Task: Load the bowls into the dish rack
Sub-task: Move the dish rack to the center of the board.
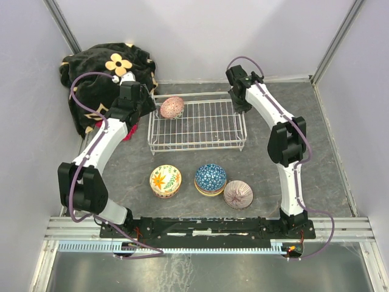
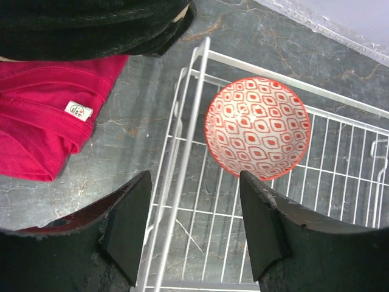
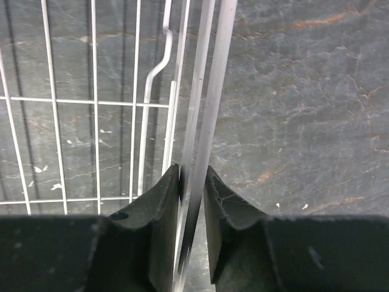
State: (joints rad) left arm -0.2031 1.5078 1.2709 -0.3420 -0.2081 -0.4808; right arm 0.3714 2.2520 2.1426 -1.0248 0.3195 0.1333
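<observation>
Right gripper [image 3: 192, 176] is clamped on the dish rack [image 1: 197, 146] right rim wire. Left gripper [image 2: 193, 201] is spread and empty over the left rim, with the red-patterned bowl [image 2: 258, 128] inside the rack at its 1 o'clock. 3 bowls sit on the table [image 1: 121, 176] at the rack's 6 o'clock; the yellow sunburst bowl [image 1: 165, 180] is nearest the left arm, at 5 o'clock from its gripper in the top view, so likely next.

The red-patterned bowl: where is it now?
In the top view, the bowl sits in the far left corner of the dish rack, beside the open left gripper.
</observation>
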